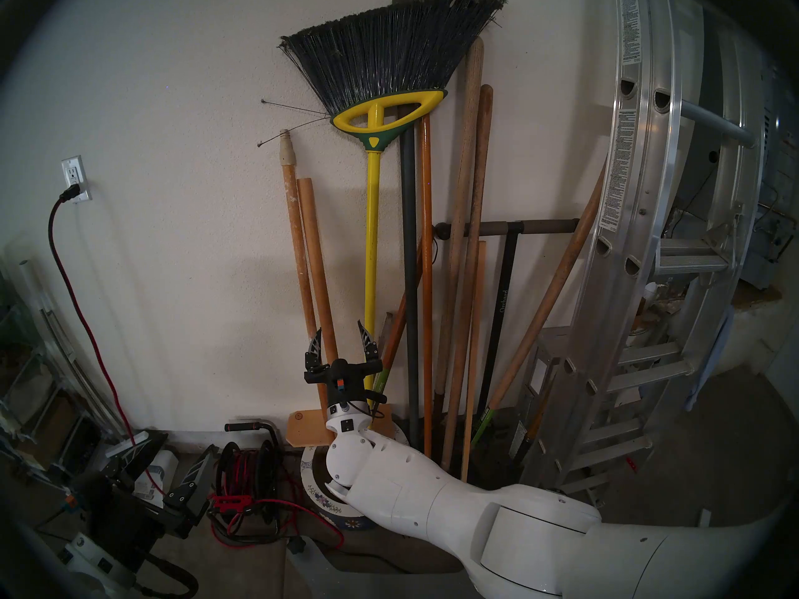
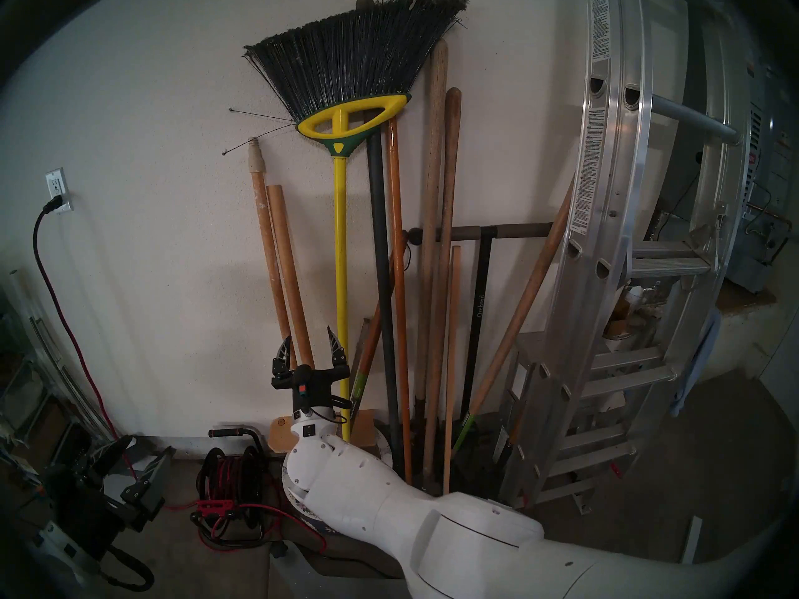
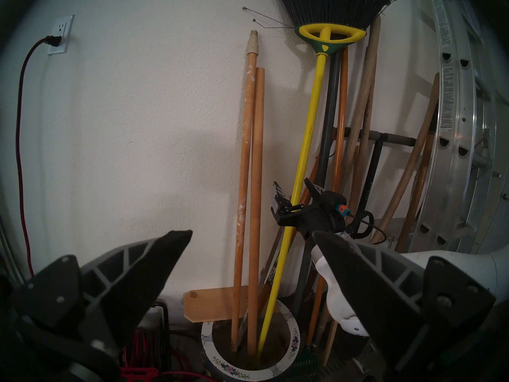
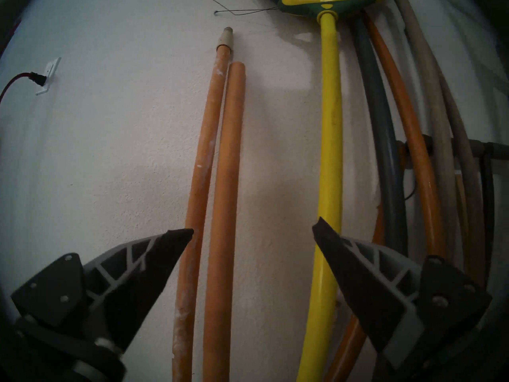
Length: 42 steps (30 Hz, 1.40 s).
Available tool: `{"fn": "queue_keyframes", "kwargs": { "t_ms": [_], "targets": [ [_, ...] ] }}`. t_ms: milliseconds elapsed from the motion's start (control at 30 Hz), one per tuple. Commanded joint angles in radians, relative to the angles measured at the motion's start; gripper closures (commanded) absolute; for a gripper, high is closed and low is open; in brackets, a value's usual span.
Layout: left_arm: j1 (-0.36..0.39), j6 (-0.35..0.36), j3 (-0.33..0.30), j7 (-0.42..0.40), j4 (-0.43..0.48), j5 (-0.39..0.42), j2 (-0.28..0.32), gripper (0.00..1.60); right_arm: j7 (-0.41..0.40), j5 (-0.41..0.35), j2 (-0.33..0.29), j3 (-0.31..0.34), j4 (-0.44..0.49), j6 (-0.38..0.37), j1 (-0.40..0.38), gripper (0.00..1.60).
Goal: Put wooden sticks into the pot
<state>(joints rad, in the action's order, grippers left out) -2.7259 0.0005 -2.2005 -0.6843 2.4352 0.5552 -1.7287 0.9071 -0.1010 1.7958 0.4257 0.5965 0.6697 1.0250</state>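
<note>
Tan wood first: our two sticks, the speckled pole [image 3: 243, 180] and the dowel [image 3: 255, 196], stand with their feet inside the pot [image 3: 292, 345] and their tops against the wall [image 1: 173, 239], so the lean keeps them upright. We see the broom [image 3: 303, 152] footed in the same pot, slanting up to our right, bristles at the top so the thin handle end fits inside the rim.

Our right gripper [image 1: 339, 342] hangs above the pot with its jaws spread wide and nothing between them. From its own camera the pole and dowel [image 4: 223, 207] run up just inside its left finger, and the broom handle [image 4: 327, 180] passes by the right fingertip; we cannot tell whether it touches. We judge the three sticks are placed and this hand is free of them. Our left gripper [image 3: 252, 252] sits low and well off to that side, also spread and empty, looking across at the pot.

Right of the right gripper, more handles [image 1: 471, 239] lean in a bunch outside the pot, and beyond them a ladder [image 1: 648, 196]. Left of it lies a cord reel [image 1: 248, 464] on the concrete floor, with a red cable [image 1: 86, 326] climbing to an outlet [image 1: 74, 176]. Behind the pot leans a wood board [image 3: 209, 304].
</note>
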Motion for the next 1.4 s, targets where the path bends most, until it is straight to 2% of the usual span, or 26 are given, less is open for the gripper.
{"fn": "queue_keyframes", "kwargs": {
  "t_ms": [0, 533, 700, 1233, 1367],
  "targets": [
    [0.0, 0.0, 0.001, 0.0, 0.008, 0.001, -0.002, 0.0, 0.068, 0.031, -0.03, -0.009, 0.082, 0.012, 0.041, 0.0],
    [0.004, 0.003, -0.003, -0.006, 0.008, -0.003, -0.005, 0.0, 0.195, 0.113, -0.088, -0.018, 0.269, 0.012, 0.084, 0.0],
    [0.006, 0.005, -0.004, -0.009, 0.008, -0.005, -0.007, 0.0, 0.243, 0.152, -0.128, -0.021, 0.351, -0.005, 0.105, 0.0],
    [0.01, 0.008, -0.007, -0.015, 0.008, -0.008, -0.012, 0.0, 0.356, 0.269, -0.248, -0.032, 0.609, -0.115, 0.18, 0.0],
    [0.011, 0.009, -0.007, -0.016, 0.008, -0.009, -0.013, 0.0, 0.383, 0.309, -0.259, -0.032, 0.661, -0.145, 0.179, 0.0]
  ]
}}
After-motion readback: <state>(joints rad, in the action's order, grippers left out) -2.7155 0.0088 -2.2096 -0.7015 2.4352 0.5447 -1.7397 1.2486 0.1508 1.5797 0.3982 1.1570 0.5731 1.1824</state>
